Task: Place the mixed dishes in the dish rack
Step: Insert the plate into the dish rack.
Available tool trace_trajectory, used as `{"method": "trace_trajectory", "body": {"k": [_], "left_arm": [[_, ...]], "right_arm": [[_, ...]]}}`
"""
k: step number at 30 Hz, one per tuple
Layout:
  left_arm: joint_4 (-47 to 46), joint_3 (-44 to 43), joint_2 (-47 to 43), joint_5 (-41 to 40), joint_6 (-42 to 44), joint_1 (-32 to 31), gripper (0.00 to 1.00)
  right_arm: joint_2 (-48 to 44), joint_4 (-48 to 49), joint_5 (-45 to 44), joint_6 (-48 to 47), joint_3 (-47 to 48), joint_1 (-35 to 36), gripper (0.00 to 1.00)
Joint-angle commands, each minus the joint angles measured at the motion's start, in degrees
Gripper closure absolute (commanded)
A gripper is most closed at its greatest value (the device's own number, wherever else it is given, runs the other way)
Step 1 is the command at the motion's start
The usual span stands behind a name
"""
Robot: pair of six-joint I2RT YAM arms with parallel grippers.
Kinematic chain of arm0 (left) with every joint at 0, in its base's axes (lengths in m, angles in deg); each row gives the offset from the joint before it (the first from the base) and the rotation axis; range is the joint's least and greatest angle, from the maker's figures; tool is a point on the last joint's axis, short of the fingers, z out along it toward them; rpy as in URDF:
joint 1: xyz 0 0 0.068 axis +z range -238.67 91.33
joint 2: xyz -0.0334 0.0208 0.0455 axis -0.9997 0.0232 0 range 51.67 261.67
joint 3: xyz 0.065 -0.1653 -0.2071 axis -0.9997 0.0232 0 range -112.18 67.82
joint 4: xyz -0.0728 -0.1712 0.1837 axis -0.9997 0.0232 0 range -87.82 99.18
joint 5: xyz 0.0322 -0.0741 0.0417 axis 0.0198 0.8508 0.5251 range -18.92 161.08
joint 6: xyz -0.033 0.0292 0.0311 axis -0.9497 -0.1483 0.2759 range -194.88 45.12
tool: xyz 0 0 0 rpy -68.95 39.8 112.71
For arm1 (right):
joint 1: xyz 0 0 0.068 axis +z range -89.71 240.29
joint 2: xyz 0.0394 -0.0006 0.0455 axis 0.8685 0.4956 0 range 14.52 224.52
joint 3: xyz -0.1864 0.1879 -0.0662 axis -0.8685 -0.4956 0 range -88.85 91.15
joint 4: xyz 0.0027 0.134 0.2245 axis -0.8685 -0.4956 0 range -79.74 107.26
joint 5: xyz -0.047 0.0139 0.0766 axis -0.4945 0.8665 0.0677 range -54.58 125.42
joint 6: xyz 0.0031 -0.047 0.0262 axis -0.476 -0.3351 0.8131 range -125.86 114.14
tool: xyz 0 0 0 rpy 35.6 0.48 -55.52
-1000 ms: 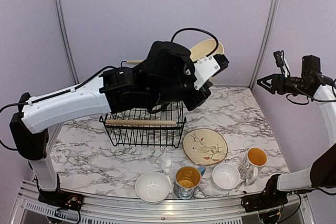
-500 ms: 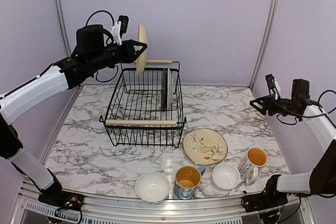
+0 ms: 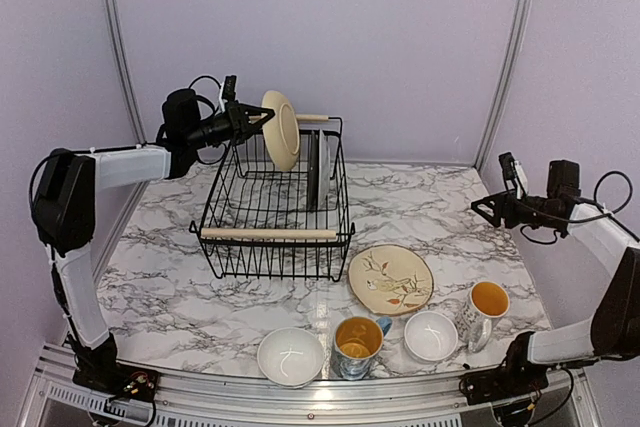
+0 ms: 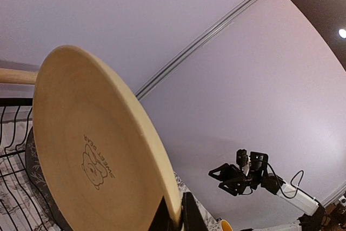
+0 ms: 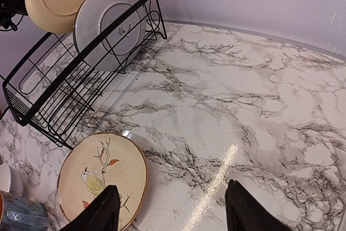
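My left gripper [image 3: 262, 119] is shut on the rim of a pale yellow plate [image 3: 281, 130], which hangs on edge over the back left of the black wire dish rack [image 3: 270, 255]. In the left wrist view the fingers pinch the plate [image 4: 92, 150] at the bottom edge [image 4: 175, 216]. A grey plate [image 3: 318, 169] stands upright in the rack. In front of the rack lie a cream bird plate [image 3: 390, 279], two white bowls [image 3: 291, 356] [image 3: 431, 335] and two yellow-lined mugs [image 3: 357, 343] [image 3: 486, 307]. My right gripper [image 3: 487, 205] hovers open at the table's right side, with nothing in it [image 5: 173, 209].
The rack has wooden rod handles at front [image 3: 268, 234] and back. The bowls and mugs stand in a row along the table's near edge. Purple walls and metal posts [image 3: 510, 57] enclose the table. Bare marble lies right of the rack [image 5: 227, 96].
The left arm swung the yellow plate from high at the rack's right back over to its left, then lowered it toward the rack's back left. The right gripper sank lower.
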Motion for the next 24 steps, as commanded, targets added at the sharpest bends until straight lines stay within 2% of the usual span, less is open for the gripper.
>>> {"method": "trace_trajectory", "body": {"k": [1,12,16,24], "left_arm": [[-8.63,-2.25,0.94,6.26,-4.05,-0.46,1.00],[2.78,-4.18,5.12,2.81,2.55,-0.46,1.00],[12.39,-8.74,7.06,0.49,7.82,-0.69,1.00],[18.46,-14.96,11.88,0.16,8.86,-0.68,1.00]], "right_arm": [[-0.61,1.28,-0.51,-1.22,-0.08,-0.32,0.36],[-1.77,0.84,-1.24,-1.38,-0.76,-0.32,0.36],[-1.41,0.86,-1.74,-1.29,-0.91,-0.32,0.36],[-0.15,0.61,-2.33,-1.61,-0.67,-0.32,0.36]]}}
